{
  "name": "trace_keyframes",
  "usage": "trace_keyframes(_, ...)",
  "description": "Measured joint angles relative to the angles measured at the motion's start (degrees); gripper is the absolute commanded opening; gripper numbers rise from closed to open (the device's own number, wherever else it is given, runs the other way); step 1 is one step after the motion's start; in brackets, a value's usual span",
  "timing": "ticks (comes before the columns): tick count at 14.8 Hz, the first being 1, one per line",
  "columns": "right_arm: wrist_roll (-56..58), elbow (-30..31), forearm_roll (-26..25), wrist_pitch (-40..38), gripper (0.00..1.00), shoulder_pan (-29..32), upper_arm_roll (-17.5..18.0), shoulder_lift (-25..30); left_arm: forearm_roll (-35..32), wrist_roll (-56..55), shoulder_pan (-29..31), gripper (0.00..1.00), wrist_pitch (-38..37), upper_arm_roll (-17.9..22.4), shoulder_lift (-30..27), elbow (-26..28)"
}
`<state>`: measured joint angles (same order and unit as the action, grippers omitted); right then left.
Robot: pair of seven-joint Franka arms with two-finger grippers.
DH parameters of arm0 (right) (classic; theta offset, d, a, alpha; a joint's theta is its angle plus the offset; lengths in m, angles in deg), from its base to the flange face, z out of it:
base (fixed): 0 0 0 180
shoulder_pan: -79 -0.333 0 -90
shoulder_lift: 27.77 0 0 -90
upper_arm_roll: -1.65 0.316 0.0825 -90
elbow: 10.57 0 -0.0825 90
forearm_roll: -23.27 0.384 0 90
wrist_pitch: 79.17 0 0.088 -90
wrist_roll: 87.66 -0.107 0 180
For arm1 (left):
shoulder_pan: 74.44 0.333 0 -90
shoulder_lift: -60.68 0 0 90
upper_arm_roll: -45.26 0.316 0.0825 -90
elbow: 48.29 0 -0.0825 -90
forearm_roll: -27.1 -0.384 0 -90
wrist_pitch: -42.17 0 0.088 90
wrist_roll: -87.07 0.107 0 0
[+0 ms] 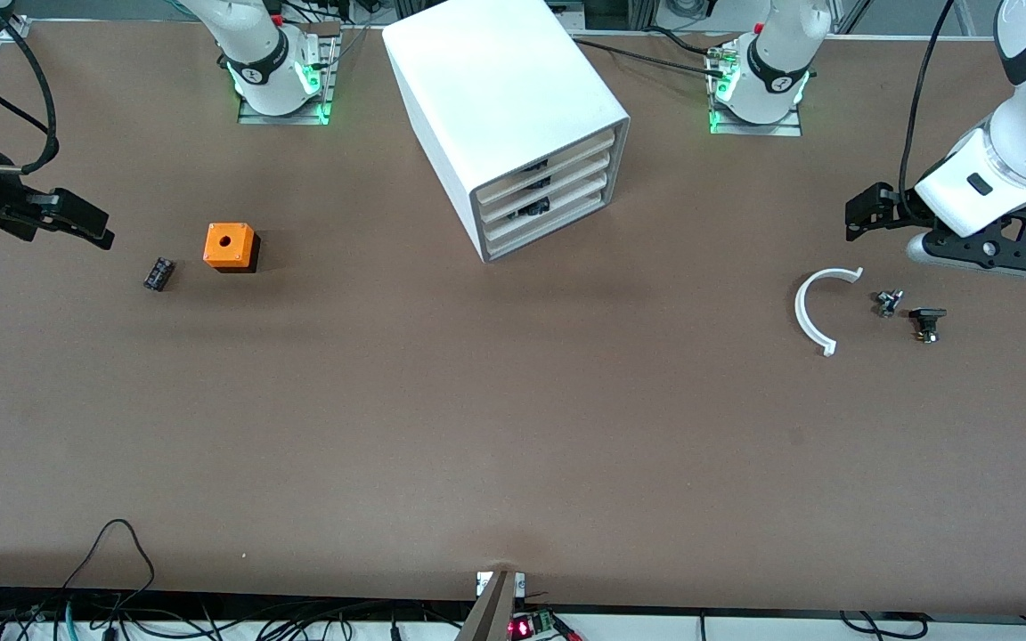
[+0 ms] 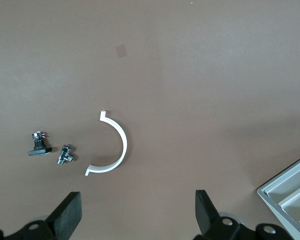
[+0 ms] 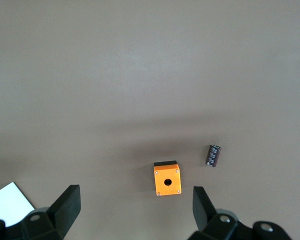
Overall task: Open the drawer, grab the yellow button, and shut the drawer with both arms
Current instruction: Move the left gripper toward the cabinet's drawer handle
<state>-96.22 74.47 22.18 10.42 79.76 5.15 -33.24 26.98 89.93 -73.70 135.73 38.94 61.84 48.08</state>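
Both arms hang up in the air at their own ends of the brown bench [image 1: 513,427], and nothing is gripped. The left tool [image 2: 137,215] has its fingers spread wide, empty, over the bench near a white curved clip [image 1: 818,307] and two small dark metal parts [image 1: 909,313] lying just beside it. The right tool [image 3: 135,212] is spread wide and empty too, over the bench near the orange cube with a hole [image 1: 230,245] and a tiny black component [image 1: 158,273] close by it. Between the arms stands the white cabinet [image 1: 500,98], set at an angle, all three drawers pushed in; the top drawer [image 1: 549,160] sits shut. The button can't be made out anywhere from here.
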Motion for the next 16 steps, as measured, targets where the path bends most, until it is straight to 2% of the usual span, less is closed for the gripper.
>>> trace_keyframes(12,1.05,0.38,0.00,-2.27,0.99,0.02,-0.58,-0.10,0.00,0.00,-0.35,1.00,0.00,-0.21,0.00,-0.11)
trace_keyframes(16,1.11,2.39,0.00,-2.29,0.99,0.02,-0.56,-1.56,0.00,0.00,-0.35,1.00,0.00,-0.21,0.00,-0.11)
